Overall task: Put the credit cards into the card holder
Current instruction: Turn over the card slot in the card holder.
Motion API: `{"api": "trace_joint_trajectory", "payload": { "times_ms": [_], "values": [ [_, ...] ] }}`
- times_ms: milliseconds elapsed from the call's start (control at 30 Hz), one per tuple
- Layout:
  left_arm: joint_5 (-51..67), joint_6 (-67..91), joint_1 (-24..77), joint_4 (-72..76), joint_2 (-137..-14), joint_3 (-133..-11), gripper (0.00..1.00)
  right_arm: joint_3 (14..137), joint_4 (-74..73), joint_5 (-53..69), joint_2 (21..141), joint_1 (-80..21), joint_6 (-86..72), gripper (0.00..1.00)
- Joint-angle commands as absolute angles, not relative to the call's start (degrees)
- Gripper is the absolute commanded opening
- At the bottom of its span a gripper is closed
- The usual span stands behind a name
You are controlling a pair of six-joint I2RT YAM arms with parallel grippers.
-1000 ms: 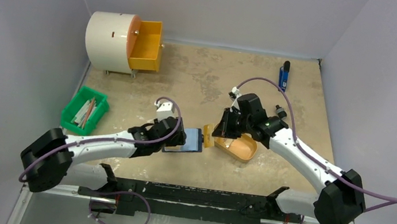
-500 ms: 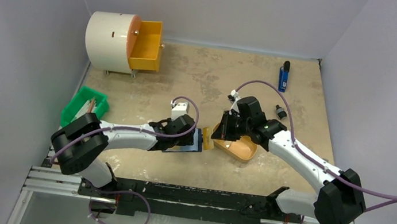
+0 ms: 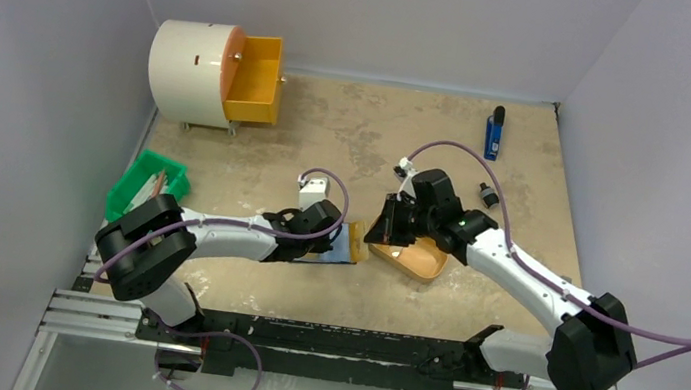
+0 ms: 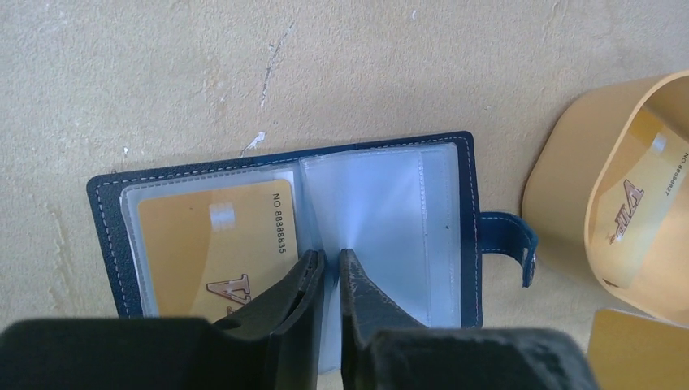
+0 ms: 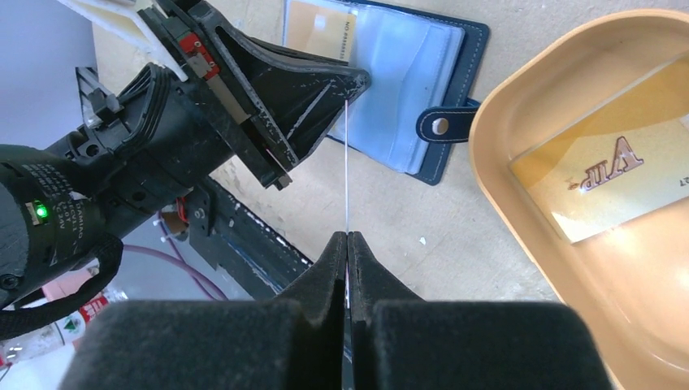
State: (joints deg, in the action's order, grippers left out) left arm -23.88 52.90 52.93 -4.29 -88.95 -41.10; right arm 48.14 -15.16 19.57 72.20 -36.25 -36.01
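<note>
Card transfer at the open card holder [image 4: 470, 244], lying flat on the table [image 3: 328, 142] beside the oval tray [image 5: 520, 89], with one gold card [image 4: 211, 244] in its left pocket and another card [image 5: 601, 183] in the tray. Right gripper [image 5: 348, 244] jaws are pressed together on a credit card [image 3: 359, 241] held on edge just beside the holder; left gripper [image 4: 329, 260] jaws are drawn to a narrow slit, apparently nipping a clear sleeve [image 4: 382, 219] at the spine. Cards judged light, stiff and slick, best pinched at a short edge; sleeves judged limp and easily creased.
</note>
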Motion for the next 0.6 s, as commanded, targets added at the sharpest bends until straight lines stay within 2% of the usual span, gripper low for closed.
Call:
{"api": "trace_joint_trajectory", "payload": {
  "times_ms": [0, 167, 567],
  "values": [
    [-25.2, 52.8, 53.1, -5.0, -89.0, -40.8, 0.08, 47.2, -12.1, 21.8, 72.2, -36.7, -36.3, 0.0],
    [-25.7, 52.9, 53.1, -5.1, -89.0, -40.3, 0.0, 46.6, -11.3, 22.3, 74.7, -36.9, -37.0, 0.0],
    [-25.8, 53.5, 53.1, -5.1, -87.3, -39.3, 0.0, 47.3, -8.3, 24.3, 83.3, -37.0, -38.7, 0.0]
  ]
}}
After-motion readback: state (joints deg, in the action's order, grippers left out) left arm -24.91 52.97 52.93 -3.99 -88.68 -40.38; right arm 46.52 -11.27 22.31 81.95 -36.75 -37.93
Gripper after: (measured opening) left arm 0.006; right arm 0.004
